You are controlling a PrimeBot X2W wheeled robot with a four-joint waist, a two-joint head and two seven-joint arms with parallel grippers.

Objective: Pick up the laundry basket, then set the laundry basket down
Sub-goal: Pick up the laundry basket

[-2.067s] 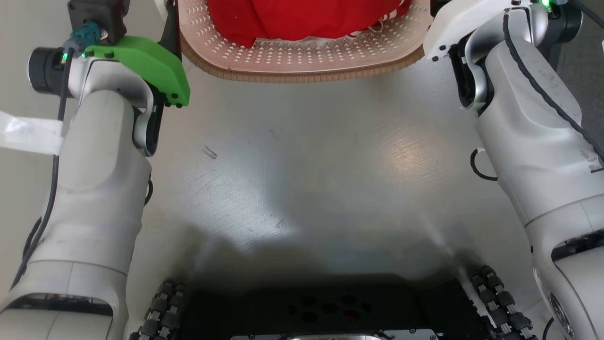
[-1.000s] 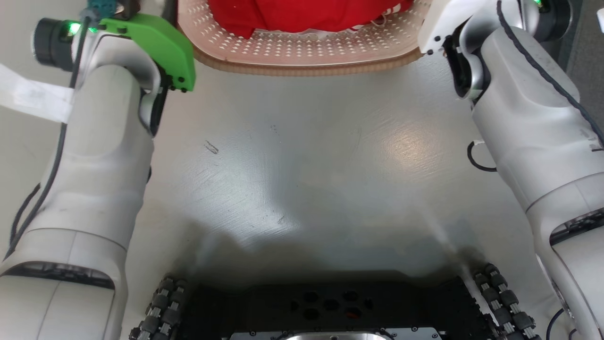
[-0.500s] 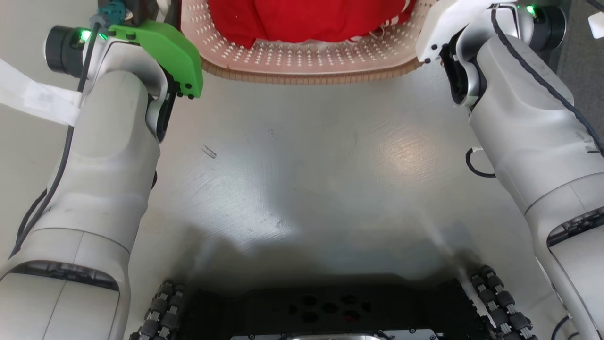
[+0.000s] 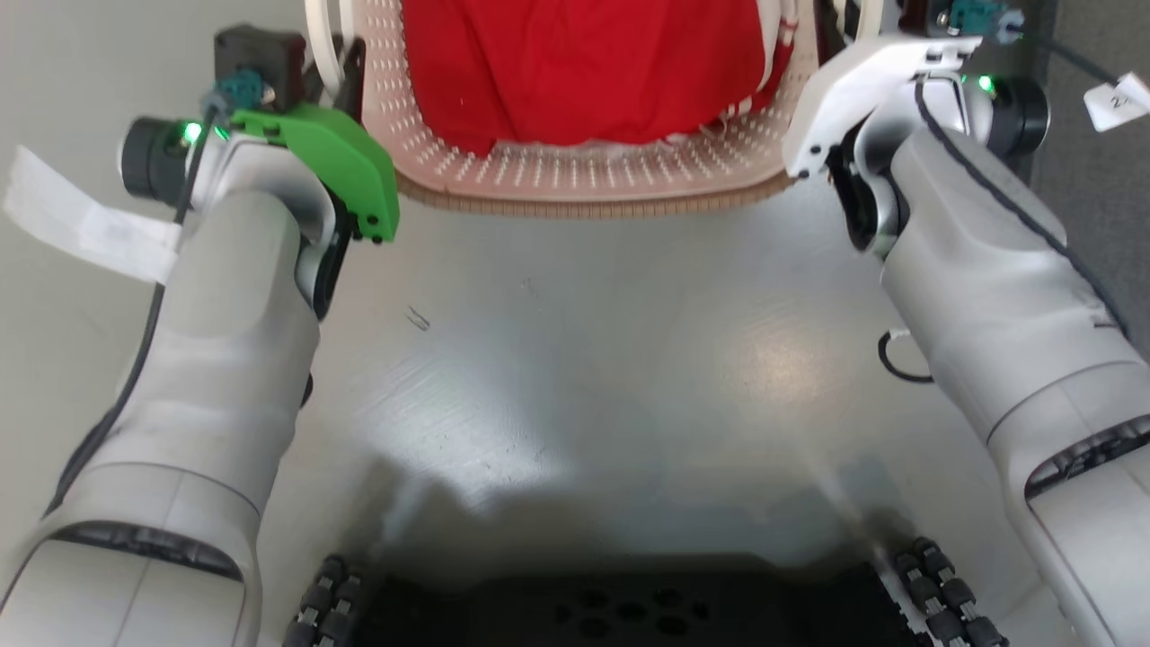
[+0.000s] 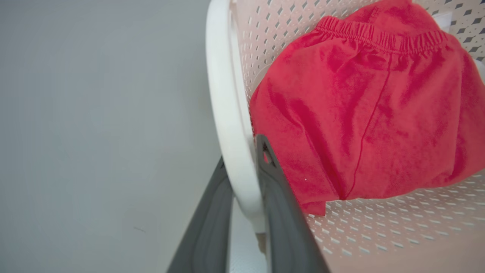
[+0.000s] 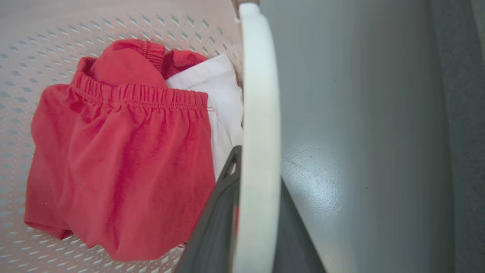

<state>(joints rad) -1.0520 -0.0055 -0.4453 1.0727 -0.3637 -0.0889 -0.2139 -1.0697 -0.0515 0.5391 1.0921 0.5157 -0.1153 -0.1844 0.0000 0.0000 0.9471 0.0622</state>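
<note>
The laundry basket (image 4: pixel 584 171), cream and perforated with a brown rim, is at the top middle of the head view with a red garment (image 4: pixel 584 63) inside. My green-covered left wrist (image 4: pixel 305 153) is at its left side and my white right wrist (image 4: pixel 862 81) at its right. In the left wrist view my left gripper (image 5: pixel 242 159) is shut on the white left handle (image 5: pixel 223 94), one dark finger on each side. In the right wrist view my right gripper (image 6: pixel 259 167) is likewise shut on the white right handle (image 6: pixel 259 94).
The grey floor (image 4: pixel 584 359) spreads between my arms, and my dark wheeled base (image 4: pixel 620 611) is at the bottom. A white tape strip (image 4: pixel 90 229) lies at the left. Darker flooring (image 4: pixel 1096 180) runs along the right. A white cloth (image 6: pixel 223 98) lies beside the red garment.
The camera has shifted a little. Beyond that, the basket and both wrists have come down the head view toward me, so more of the basket's inside shows. Both grippers have closed on the handles.
</note>
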